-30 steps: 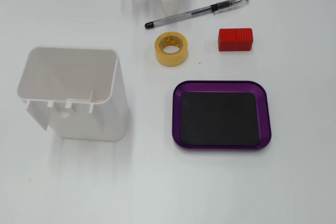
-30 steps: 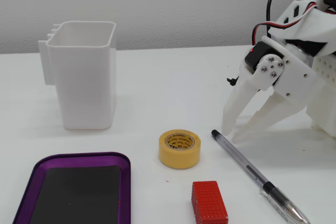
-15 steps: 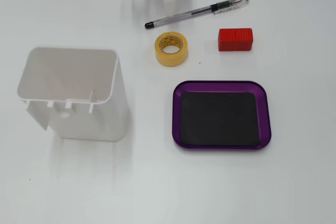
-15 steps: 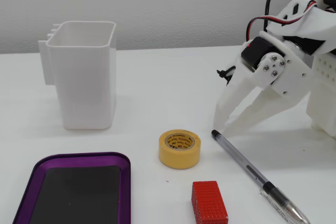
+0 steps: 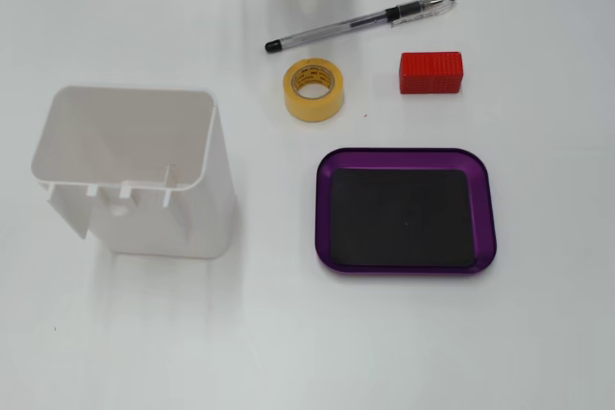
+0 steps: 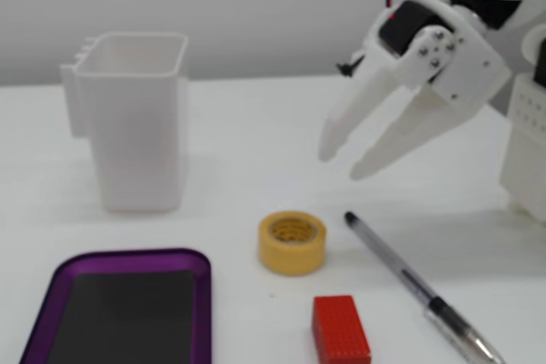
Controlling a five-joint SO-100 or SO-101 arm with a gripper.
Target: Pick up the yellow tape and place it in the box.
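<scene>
Now the tool [image 6: 339,162] hangs empty, its fingers slightly apart, above the worktop [image 6: 230,134]; the yellow tape [image 6: 292,242] lies at 2 o'clock from the box [image 6: 200,313].

White table [image 5: 538,333] fills a fixed view; surface glossy, with soft pale reflections in upper centre and lower left. In another fixed view, a plain grey-white wall [image 6: 256,6] spans the upper frame behind the table edge. Lighting even, diffuse.

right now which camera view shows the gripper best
The low side-on fixed view: the gripper hangs above the table, white fingers parted, beyond the yellow tape and pen. The top-down fixed view shows no fingers, only a dark scrap at its top edge.
</scene>
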